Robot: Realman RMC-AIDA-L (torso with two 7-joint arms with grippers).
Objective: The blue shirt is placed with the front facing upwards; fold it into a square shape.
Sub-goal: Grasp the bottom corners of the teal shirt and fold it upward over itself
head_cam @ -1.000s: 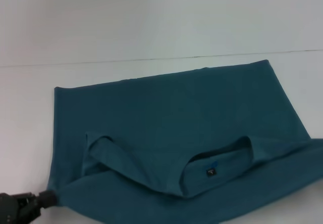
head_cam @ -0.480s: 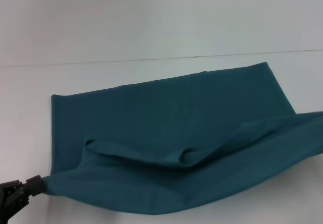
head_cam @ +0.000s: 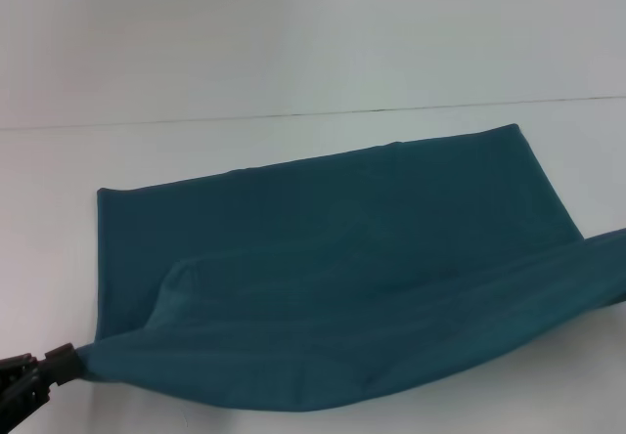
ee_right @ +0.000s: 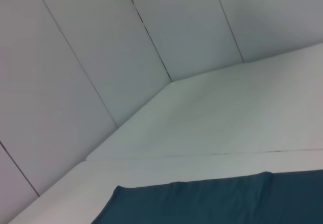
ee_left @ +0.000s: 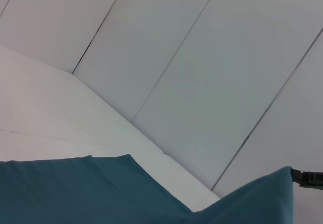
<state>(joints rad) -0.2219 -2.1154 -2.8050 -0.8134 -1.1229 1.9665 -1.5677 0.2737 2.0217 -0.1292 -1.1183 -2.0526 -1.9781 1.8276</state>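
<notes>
The blue shirt point(head_cam: 333, 248) lies across the white table point(head_cam: 293, 151), its plain teal fabric showing no lettering or tag. Its near part is raised and draped toward the far side, hanging in a long fold between two held corners. At the near left, my left gripper point(head_cam: 65, 365) is shut on the shirt's near-left corner. The shirt's right corner runs off the head view's right edge. In the left wrist view, the right gripper point(ee_left: 306, 178) pinches that raised corner of the shirt point(ee_left: 262, 204). The right wrist view shows only the shirt's flat far edge point(ee_right: 212, 204).
The table's seam point(head_cam: 293, 116) runs across behind the shirt. Panelled grey walls point(ee_left: 212, 57) stand beyond the table. Bare tabletop lies beyond the shirt's far edge and to its left.
The near part of the shirt has risen and swung toward the far side, covering the collar opening and neck tag. My left gripper has risen slightly with its corner.
</notes>
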